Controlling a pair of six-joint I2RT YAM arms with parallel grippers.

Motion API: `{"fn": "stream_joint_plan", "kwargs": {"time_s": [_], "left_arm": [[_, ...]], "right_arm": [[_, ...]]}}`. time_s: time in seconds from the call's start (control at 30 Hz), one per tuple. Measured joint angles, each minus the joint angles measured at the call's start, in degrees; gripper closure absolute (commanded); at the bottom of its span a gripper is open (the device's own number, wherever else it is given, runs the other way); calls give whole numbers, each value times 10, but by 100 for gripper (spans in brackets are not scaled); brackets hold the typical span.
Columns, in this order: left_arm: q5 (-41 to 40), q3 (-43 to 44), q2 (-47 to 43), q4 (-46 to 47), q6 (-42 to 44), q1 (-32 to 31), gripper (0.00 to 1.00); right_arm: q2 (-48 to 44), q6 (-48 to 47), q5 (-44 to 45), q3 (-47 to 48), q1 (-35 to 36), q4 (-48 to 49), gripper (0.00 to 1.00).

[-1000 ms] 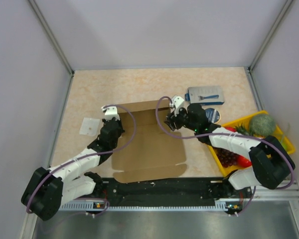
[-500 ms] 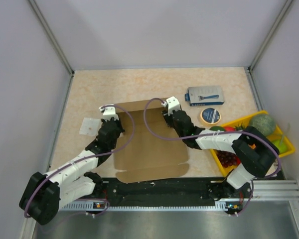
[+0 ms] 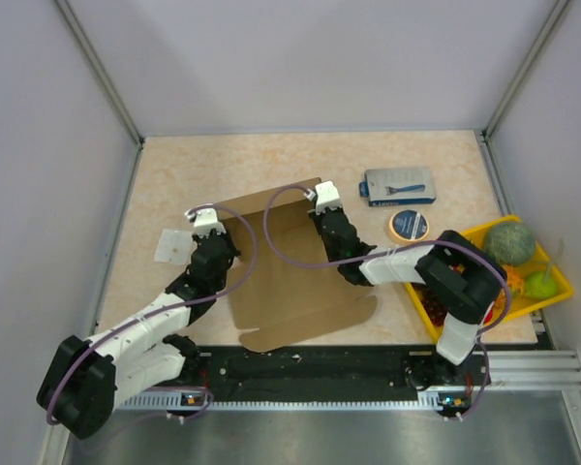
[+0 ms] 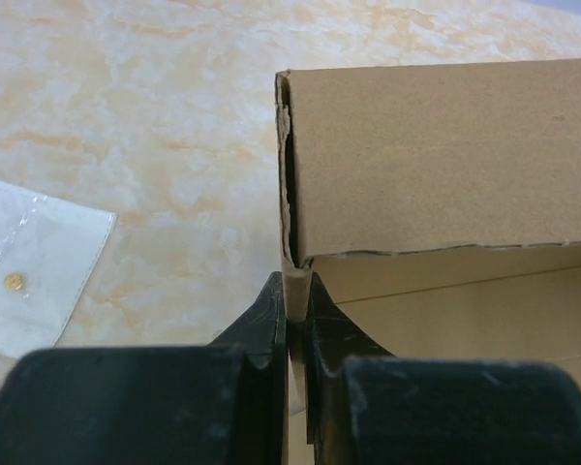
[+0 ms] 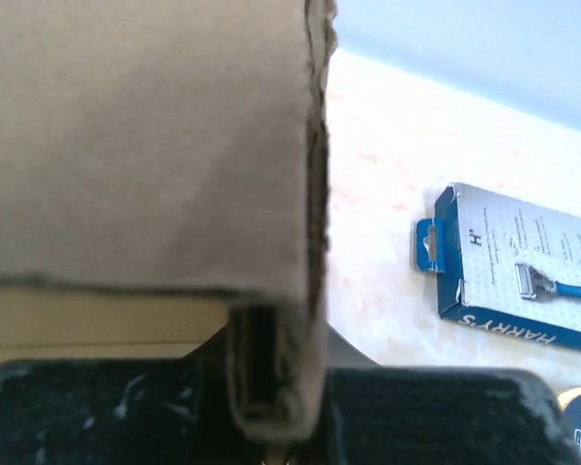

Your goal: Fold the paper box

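**A:** Where is the large plain brown cardboard die-cut sheet, the paper box (image 3: 295, 281)?

**B:** In the middle of the beige marbled tabletop (image 3: 223, 165), between the two arms; most of it lies flat, with its near flap close to the arm bases; its far flap stands up off the sheet.

**A:** And the claws?

**B:** The left gripper (image 4: 296, 308) is clamped on the left end of that raised flap; the left wrist view shows its black fingers pressed against both faces of the cardboard edge; the right gripper (image 5: 271, 392) pinches the flap's right end, with a doubled layer of cardboard squeezed between its fingers.

**A:** Anything around it?

**B:** A small white square packet (image 3: 174, 245) lies just left of the box, not touching it; a blue-and-white flat razor package (image 3: 399, 185) lies beyond the far right corner; a round disc (image 3: 409, 226) sits near that package; a yellow tray (image 3: 559, 288) holding fruit stands at the table's right edge.
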Motion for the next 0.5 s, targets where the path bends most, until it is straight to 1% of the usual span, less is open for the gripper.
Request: {"fn": "stream_joint_plan", "kwargs": {"time_s": [0.17, 0.3, 0.33, 0.37, 0.4, 0.47, 0.5], "left_arm": [[-59, 1, 15, -26, -72, -2, 100], [-89, 14, 30, -58, -127, -4, 100], [-94, 16, 32, -62, -135, -5, 100], [-97, 17, 33, -64, -141, -6, 100], [-100, 19, 34, -66, -144, -7, 100], [-109, 22, 33, -75, -146, -9, 100], [-113, 22, 33, -79, -151, -9, 100]], "right_arm": [[83, -36, 91, 54, 30, 79, 100], [96, -37, 126, 55, 44, 93, 100], [95, -38, 124, 52, 44, 96, 89], [92, -37, 117, 46, 44, 99, 72], [85, -34, 107, 38, 43, 95, 38], [63, -26, 89, 27, 42, 57, 30], [47, -26, 78, 21, 42, 31, 21]]}}
